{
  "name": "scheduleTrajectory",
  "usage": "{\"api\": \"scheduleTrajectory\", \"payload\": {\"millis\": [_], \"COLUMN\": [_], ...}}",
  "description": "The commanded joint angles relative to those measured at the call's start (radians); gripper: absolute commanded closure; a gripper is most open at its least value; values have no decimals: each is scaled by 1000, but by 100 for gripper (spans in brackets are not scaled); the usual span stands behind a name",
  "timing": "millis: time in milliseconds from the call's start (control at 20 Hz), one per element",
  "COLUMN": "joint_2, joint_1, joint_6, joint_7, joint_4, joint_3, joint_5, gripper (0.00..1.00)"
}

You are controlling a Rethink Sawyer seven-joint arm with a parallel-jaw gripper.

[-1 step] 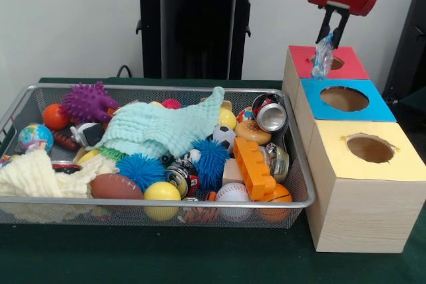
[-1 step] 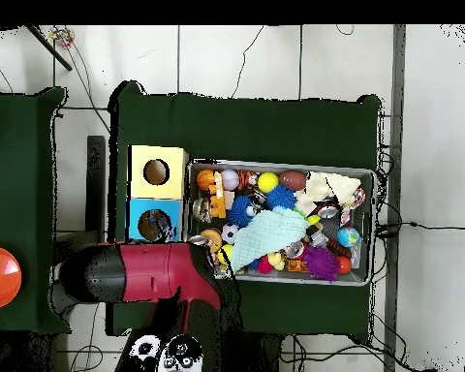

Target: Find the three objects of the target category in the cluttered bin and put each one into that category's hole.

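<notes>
The hand (image 1: 331, 31) is hanging over the blue box, near its red-box side, w/ its fingers pinched shut on a crumpled clear plastic piece (image 1: 323, 56) (looks like a squashed bottle or wrapper, can't tell which). The piece is dangling above the blue box, by its hole's edge, lower end about level w/ the rim, seemingly a bit toward the bin side of the opening.

Step in hand, as I'm reading it: dropping this item into the blue hole. To do it well:
- Centre the piece over the hole before letting go; it's light and floppy, so it may snag on the rim or drift sideways.
- Go lower so the bottom end is inside the hole, then open the hand fully.
- Lift straight up, in case the plastic is clinging to a finger.

In the overhead view the arm is covering the red box; only the blue box (image 2: 155, 224) and yellow box (image 2: 157, 171) are showing.

The wire bin (image 1: 133, 201) is sitting on the table (image 1: 200, 257) just beside the boxes, packed w/ balls, cloths and crushed cans (image 1: 271, 116). Which things belong to the target category I can't say.
</notes>
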Motion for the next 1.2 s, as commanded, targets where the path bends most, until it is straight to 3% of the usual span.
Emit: {"api": "scheduleTrajectory", "payload": {"millis": [50, 500, 1200], "joint_2": [141, 201, 213], "joint_1": [-4, 30, 63], "joint_6": [-131, -130, -113], "joint_7": [290, 293, 289], "joint_4": [37, -60, -74], "joint_3": [-26, -43, 5], "joint_5": [40, 95, 252], "gripper": [100, 100, 100]}}
